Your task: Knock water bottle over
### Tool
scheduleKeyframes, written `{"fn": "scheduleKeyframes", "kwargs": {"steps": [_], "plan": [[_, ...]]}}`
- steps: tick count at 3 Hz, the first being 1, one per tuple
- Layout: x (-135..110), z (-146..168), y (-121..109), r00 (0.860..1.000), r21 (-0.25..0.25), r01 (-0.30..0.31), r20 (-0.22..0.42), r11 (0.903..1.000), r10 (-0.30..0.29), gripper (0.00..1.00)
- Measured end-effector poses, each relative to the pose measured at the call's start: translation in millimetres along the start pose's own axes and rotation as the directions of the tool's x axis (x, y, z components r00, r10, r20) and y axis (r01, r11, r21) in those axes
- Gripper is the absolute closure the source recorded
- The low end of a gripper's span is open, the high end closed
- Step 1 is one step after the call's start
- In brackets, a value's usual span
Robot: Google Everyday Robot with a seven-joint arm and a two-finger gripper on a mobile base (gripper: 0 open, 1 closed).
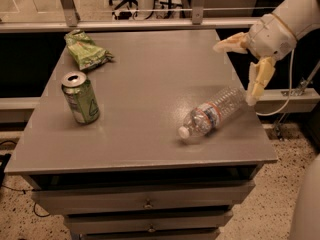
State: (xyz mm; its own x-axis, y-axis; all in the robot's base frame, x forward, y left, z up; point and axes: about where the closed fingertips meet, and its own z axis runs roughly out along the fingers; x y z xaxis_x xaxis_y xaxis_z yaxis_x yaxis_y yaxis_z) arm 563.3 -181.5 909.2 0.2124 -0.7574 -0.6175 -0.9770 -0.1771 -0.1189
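Water bottle flat; tool wide open, empty, beside base

Grey table, water bottle lying on its side at right, green can upright at left, crumpled green bag behind it, gripper spread wide above the right edge.

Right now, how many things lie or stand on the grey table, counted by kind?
Bottles: 1, the water bottle, on its side.
Cans: 1, the green can, upright.
Bags: 1, the green bag.
Total: 3.
The gripper hangs open close to the bottle's base.
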Motion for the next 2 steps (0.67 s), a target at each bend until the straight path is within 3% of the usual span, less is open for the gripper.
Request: {"fn": "scheduleKeyframes", "kwargs": {"steps": [1,2], "plan": [[-4.2,-11.4,-3.7,0.999,0.044,-0.031,0.045,0.9985,0.029,0.0],[-4.1,-8.7,-13.0,0.999,0.07,-0.031,0.045,0.9971,0.027,0.0]]}}
